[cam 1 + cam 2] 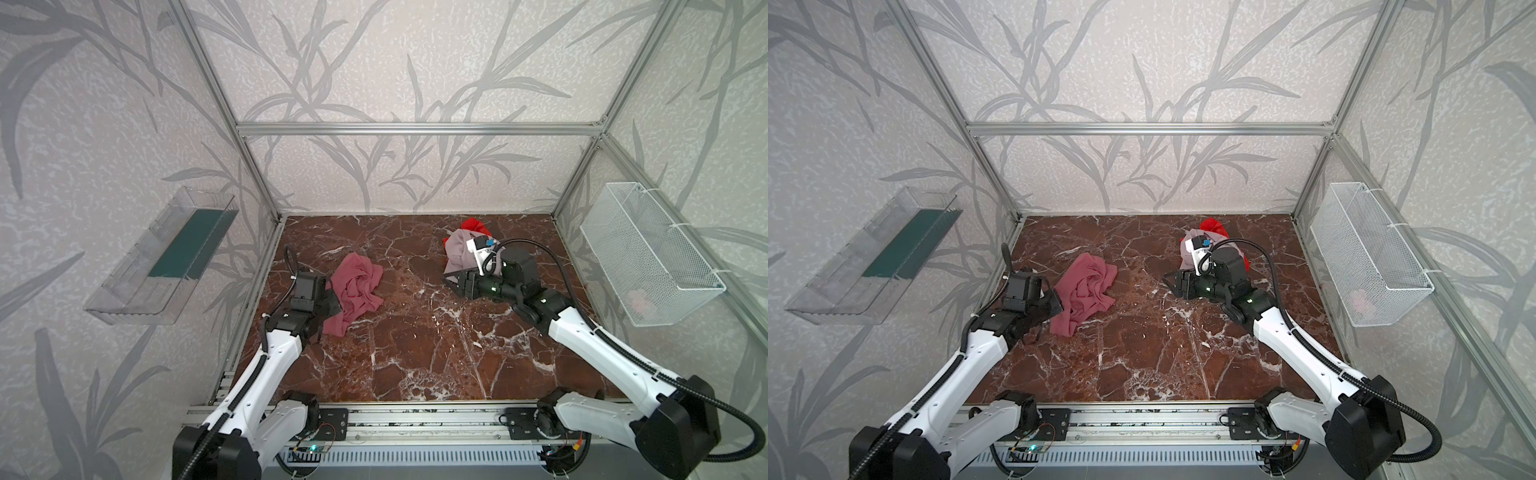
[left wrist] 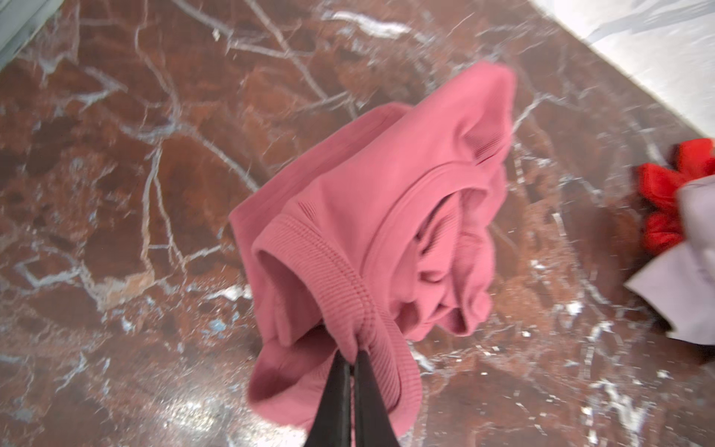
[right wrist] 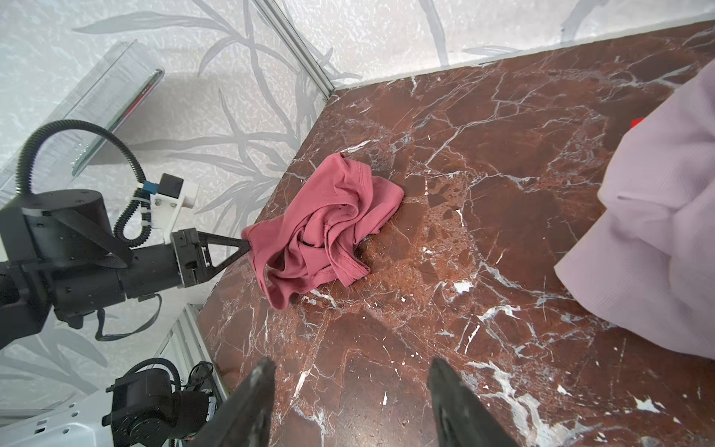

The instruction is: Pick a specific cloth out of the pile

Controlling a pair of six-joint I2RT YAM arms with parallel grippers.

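Your left pincer (image 2: 351,354) is clamped tight on the cloth (image 2: 387,216), i.e. the dusty rose one. Both black tips pinch its ribbed hem w/ no gap btwn them. The right wrist cam shows the same grip from the side: the tips bite the cloth's edge nearest the left wall, and that edge is held a bit off the bench (image 3: 425,329). The rest of the fabric lies crumpled on the red-brown marble.

In both top views the cloth sits on the left half of the bench, touching the left pincer, well apart from the pile (image 1: 459,245).

The pile is on the right side, nr the back wall. It has the pale lilac cloth (image 1: 1187,253) in front and the bright red cloth (image 1: 1214,226) behind it, partly covered. The right arm's wrist and cam block part of the pile from above.

Your right pincer (image 3: 348,373) stands wide, w/ nothing btwn the jaws and bare marble below. In both top views it points toward the bench centre, just beside the lilac cloth's near edge. Can't tell if it touches the fabric.

A wire basket (image 1: 648,257) hangs on the right wall and a clear tray (image 1: 166,257) on the left wall, both off the bench.
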